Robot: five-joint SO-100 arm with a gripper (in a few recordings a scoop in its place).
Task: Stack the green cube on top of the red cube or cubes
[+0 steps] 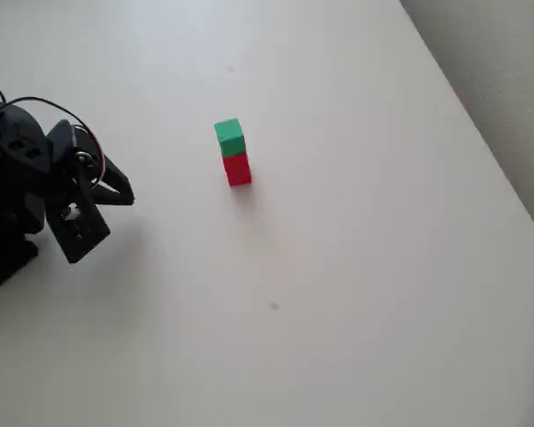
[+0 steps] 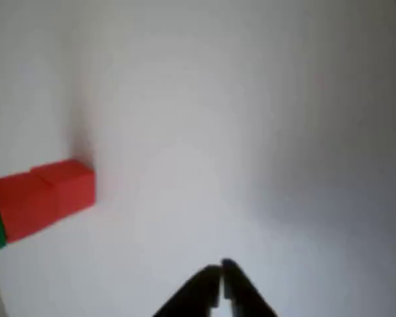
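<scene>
Black fingertips of the gripper [image 2: 220,281] sit nearest the wrist camera, pressed together and holding nothing. In the overhead view the gripper [image 1: 116,189] hangs at the left side of the table [image 1: 365,294], well apart from the blocks. Moving right, the green cube [image 1: 229,136] rests on top of two stacked red cubes [image 1: 237,167] near the table's middle — so the stack looks already made. All three blocks look small, light, stiff and matte, likely easy to pinch across two flat opposite sides, though a light tower would tip at a nudge. Bare white surface lies all around the stack. Further right, the table's edge [image 1: 481,142] runs diagonally — well clear of the blocks.
</scene>
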